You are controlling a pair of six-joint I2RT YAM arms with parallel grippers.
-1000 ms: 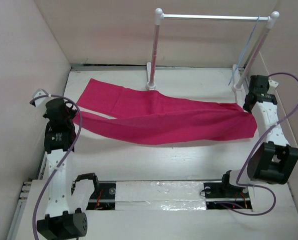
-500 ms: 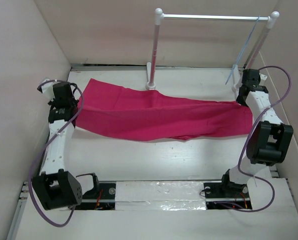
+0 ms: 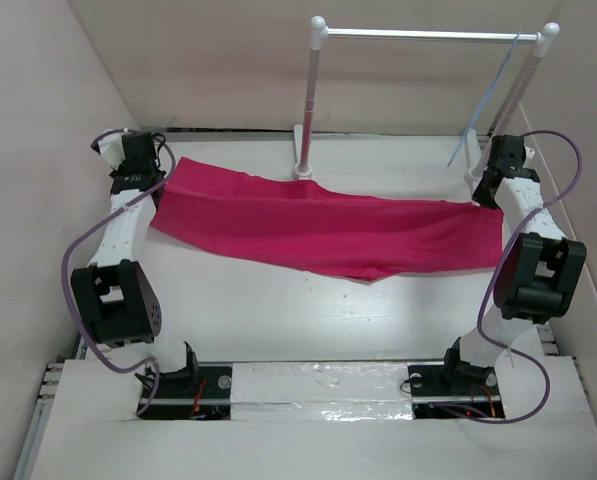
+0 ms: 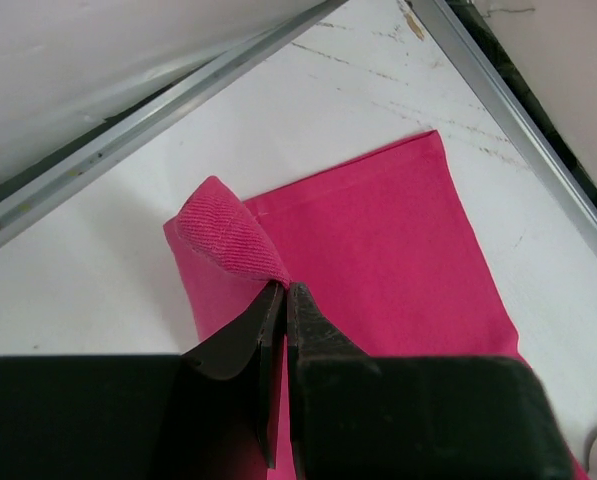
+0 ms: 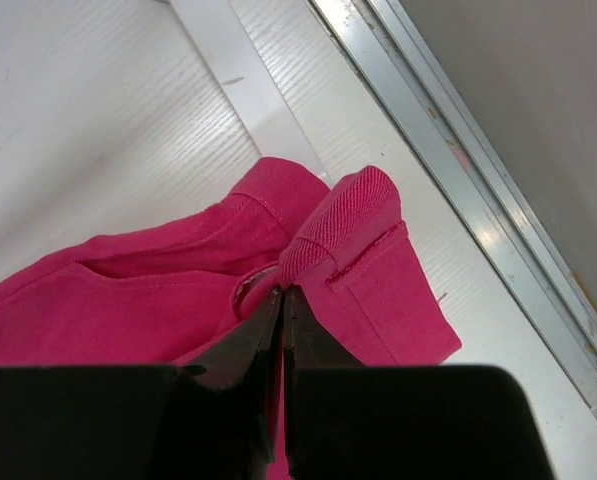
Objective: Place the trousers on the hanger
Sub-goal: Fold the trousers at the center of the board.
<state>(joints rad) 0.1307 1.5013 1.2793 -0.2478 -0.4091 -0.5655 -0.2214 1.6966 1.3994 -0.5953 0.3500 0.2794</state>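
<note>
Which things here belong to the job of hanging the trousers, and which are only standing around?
For the job: trousers, pinched by left gripper and right gripper; hanger.
Not for the job: rack, from whose bar the hanger hangs.

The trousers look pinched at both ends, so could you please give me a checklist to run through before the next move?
1. The left gripper is shut on the trousers at a leg hem: ok.
2. The right gripper is shut on the waistband: ok.
3. Fabric stretched between both grips without bunching: ok.
4. The hanger hangs from the rack bar, apart from the trousers: ok.
5. Hanger's lower bar free for threading: cannot tell, too thin to see.
</note>
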